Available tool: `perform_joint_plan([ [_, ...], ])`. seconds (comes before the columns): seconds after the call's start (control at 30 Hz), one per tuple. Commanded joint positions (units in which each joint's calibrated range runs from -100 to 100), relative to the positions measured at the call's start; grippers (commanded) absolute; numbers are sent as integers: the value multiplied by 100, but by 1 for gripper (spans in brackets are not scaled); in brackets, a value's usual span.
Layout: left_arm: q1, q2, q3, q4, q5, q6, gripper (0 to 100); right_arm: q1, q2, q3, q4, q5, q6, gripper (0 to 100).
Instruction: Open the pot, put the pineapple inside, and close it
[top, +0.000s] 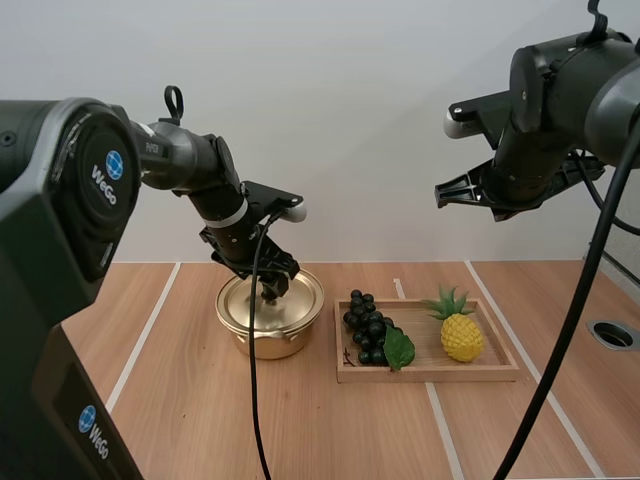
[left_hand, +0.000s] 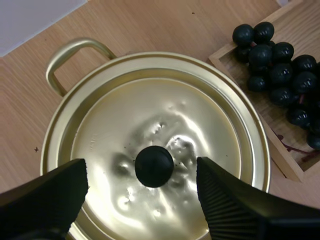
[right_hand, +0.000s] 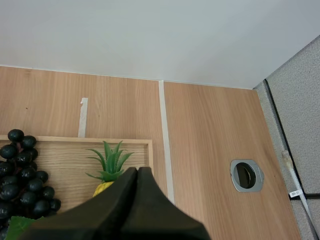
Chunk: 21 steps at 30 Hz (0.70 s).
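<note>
Gold-coloured pot (top: 270, 325) sits on our worktop (top: 180, 400) with its lid (left_hand: 155, 110) on. Our left fingers (top: 270, 283) hang just over the lid, spread wide, one on each side of the black knob (left_hand: 154, 166) and clear of it. Just right of the pot lies a wooden tray (top: 500, 370), with grapes (top: 368, 328) at the end nearest the pot and the pineapple (top: 461, 335) at the far end. Our right fingers (right_hand: 136, 172), pressed together on nothing, hang high up, well right of the pot.
</note>
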Motion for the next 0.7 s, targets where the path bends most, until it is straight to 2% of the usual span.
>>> perform_joint_plan([
  [0.0, -17, 132, 17, -99, -182, 17, 100, -16, -18, 16, 27, -90, 0, 0],
  [0.43, -17, 492, 17, -220, -210, 141, 100, -16, -18, 16, 28, -152, 0, 0],
  [0.5, -17, 492, 17, -298, -199, 201, 86, -16, -18, 16, 57, -203, 0, 0],
  [0.53, -17, 492, 17, -325, -181, 229, 76, -16, -18, 16, 66, -214, 0, 0],
  [0.67, -17, 492, 17, -403, -181, 241, 27, -16, -18, 16, 66, -233, 0, 0],
])
